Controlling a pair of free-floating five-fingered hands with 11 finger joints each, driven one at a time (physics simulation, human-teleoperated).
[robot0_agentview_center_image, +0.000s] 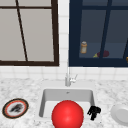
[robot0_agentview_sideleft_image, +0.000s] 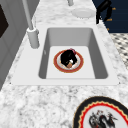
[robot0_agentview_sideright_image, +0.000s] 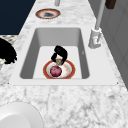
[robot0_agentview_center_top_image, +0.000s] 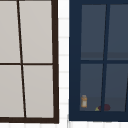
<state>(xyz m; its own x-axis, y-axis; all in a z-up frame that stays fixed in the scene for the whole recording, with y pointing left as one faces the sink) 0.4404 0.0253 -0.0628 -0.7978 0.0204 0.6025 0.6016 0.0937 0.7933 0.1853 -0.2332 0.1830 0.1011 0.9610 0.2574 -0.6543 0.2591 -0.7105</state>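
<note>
As the front view runs from left to right, a patterned plate (robot0_agentview_center_image: 15, 108) lies flat on the marble counter (robot0_agentview_center_image: 30, 86), at about 8 o'clock from the sink (robot0_agentview_center_image: 42, 100), with open stone all round it. At 12 o'clock on the back rim stands the faucet (robot0_agentview_center_image: 68, 77). A big red ball (robot0_agentview_center_image: 67, 114) sits across the basin's front edge and hides the floor behind it.

Over at 4 o'clock the right hand (robot0_agentview_center_image: 94, 112) hangs just off the sink's front right corner, relaxed and holding nothing. The left side view puts it out past the counter's front edge. Next to the right, a plain white dish (robot0_agentview_center_image: 121, 113) rests on the counter, apart from that hand.

Down in the basin, in the right side view, a red-rimmed plate (robot0_agentview_sideright_image: 46, 72) lies flat on the floor about midway between the front and faucet walls, with bare floor behind it towards the far end wall. On it sits 1 dark red fruit (robot0_agentview_sideright_image: 56, 71), round and glossy, at the plate's 6 o'clock. The left hand (robot0_agentview_sideright_image: 60, 53) arches over the plate's 12 o'clock edge, above a small tan thing (robot0_agentview_sideright_image: 59, 61). I cannot tell whether it grips that or just hovers on it.

Up above, the light window (robot0_agentview_center_top_image: 37, 57) fills the left. To the right, the dark blue cabinet (robot0_agentview_center_top_image: 75, 62) holds 1 orange jar (robot0_agentview_center_top_image: 84, 101) behind glass.
</note>
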